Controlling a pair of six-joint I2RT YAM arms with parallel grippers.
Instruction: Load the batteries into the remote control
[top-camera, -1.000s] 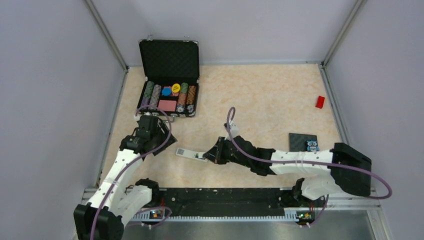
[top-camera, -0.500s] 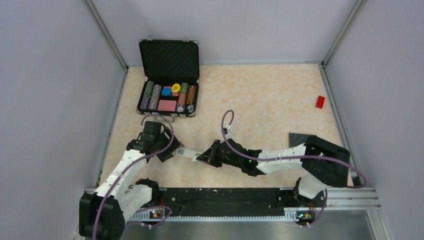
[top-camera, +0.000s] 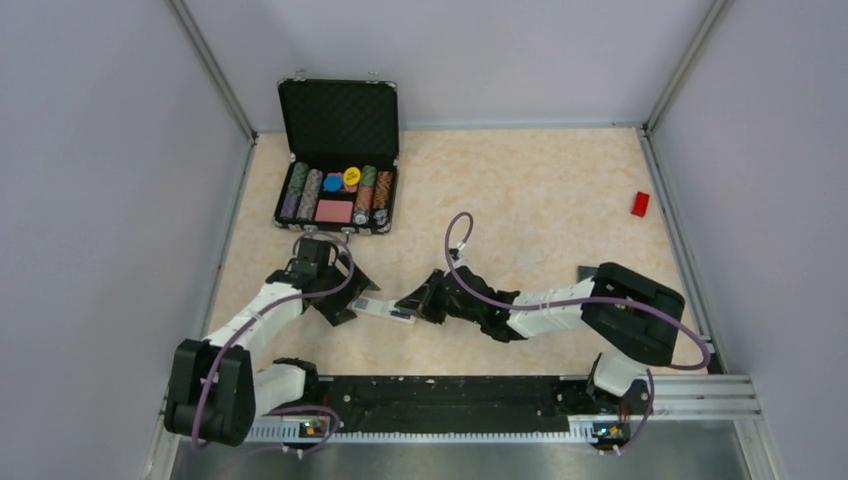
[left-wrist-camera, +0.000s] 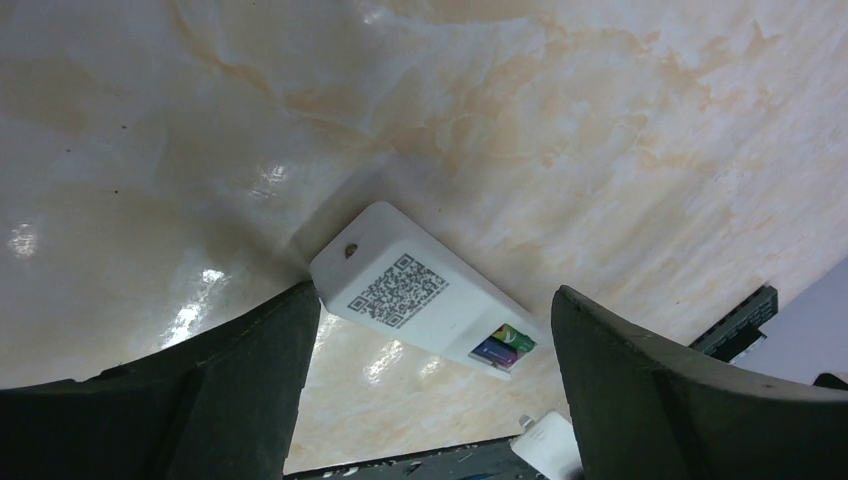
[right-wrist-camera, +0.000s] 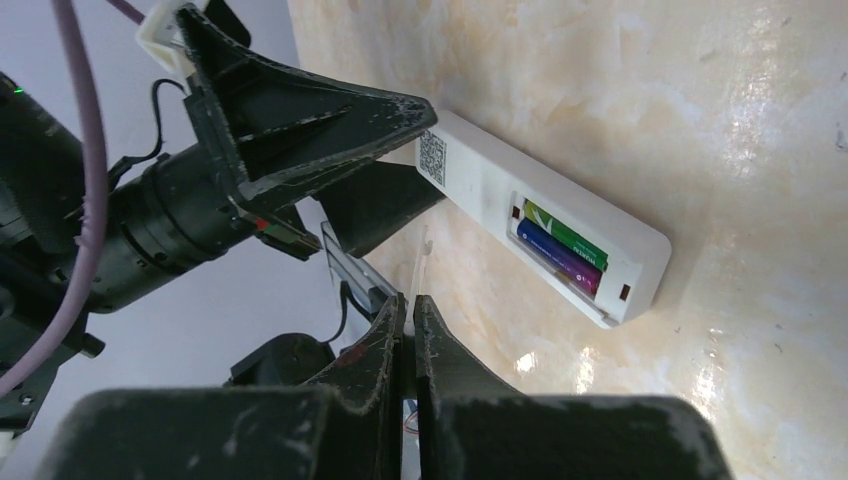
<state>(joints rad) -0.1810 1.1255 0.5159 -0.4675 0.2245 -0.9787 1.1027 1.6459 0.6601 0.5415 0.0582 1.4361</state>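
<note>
Leaving most of the remote control (top-camera: 383, 308) in view between both arms, left of centre in the top view. Spreading the left end effector (left-wrist-camera: 435, 300) wide around its coded end. Pinching the right end effector (right-wrist-camera: 410, 310) together on a pale sliver (right-wrist-camera: 426, 262), too thin to identify. Lying flat on the desk (top-camera: 520, 190), showing green and purple batteries (right-wrist-camera: 562, 250) side by side in the open recess.

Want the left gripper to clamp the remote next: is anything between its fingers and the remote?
Nothing visible. The left gripper stands open around one end of the remote, with only bare table between its fingers and the remote's sides.
</note>
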